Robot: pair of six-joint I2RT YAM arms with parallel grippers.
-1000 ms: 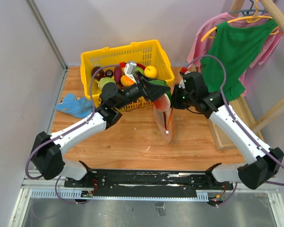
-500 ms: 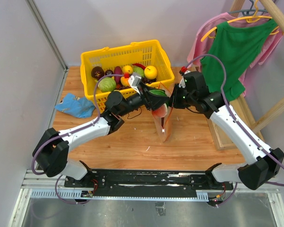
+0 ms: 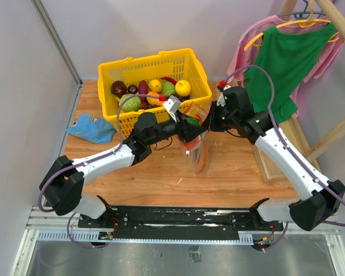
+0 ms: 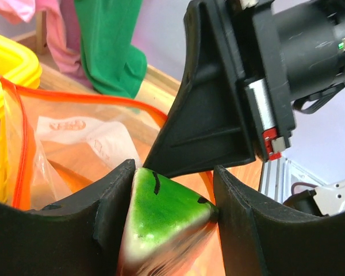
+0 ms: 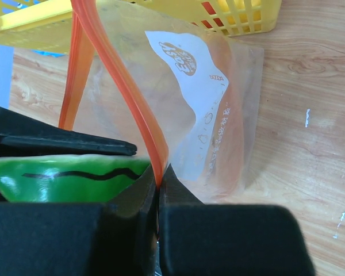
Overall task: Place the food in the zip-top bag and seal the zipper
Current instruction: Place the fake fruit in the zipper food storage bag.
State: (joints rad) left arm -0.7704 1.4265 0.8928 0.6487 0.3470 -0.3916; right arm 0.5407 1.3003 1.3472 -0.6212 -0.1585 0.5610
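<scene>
The watermelon slice (image 4: 167, 213) is pinched between the fingers of my left gripper (image 4: 172, 192), green rind up. It hangs at the open mouth of the zip-top bag (image 3: 199, 154), which stands on the wood in front of the basket. My right gripper (image 5: 159, 181) is shut on the orange zipper (image 5: 132, 109) and holds that edge of the bag (image 5: 218, 115) up. In the right wrist view the slice (image 5: 63, 175) sits just left of the held strip. A yellow fruit (image 3: 183, 87) and a dark purple piece (image 3: 118, 88) lie in the basket. The slider tab does not show.
The yellow lattice basket (image 3: 197, 65) stands right behind the bag and holds several toy foods, among them a green cabbage (image 3: 129, 102). A blue cloth (image 3: 92, 127) lies at the left. Green and pink clothes (image 3: 287, 57) hang beside a wooden frame (image 3: 276, 167) at the right.
My left gripper has lowered the watermelon slice at the bag's mouth. The right gripper has kept its hold on the zipper.
</scene>
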